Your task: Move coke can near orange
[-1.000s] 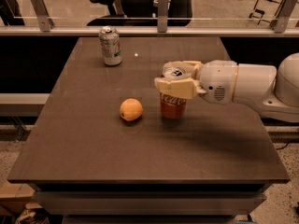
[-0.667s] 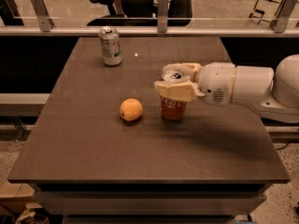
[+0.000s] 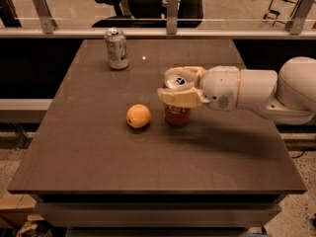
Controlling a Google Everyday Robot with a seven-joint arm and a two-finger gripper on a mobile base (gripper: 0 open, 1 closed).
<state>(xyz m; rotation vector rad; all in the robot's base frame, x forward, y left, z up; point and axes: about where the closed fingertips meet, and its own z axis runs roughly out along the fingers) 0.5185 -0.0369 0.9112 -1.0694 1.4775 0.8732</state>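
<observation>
The red coke can point(image 3: 177, 114) stands upright on the dark table point(image 3: 148, 167), just right of centre. The orange point(image 3: 138, 116) lies a short gap to its left, not touching it. My gripper point(image 3: 171, 85) reaches in from the right on a white arm. Its cream fingers point(image 3: 181, 98) sit on either side of the can's upper part and are closed on it. The can's silver top shows between them. The can's base appears to rest on the table.
A silver-white can with green markings point(image 3: 117, 48) stands at the back left of the table. A metal rail with posts point(image 3: 172, 14) runs behind the far edge. The white arm point(image 3: 256, 90) spans the right side of the table.
The gripper and the coke can have shifted slightly left, towards the orange. The orange and the silver-white can have not moved.
</observation>
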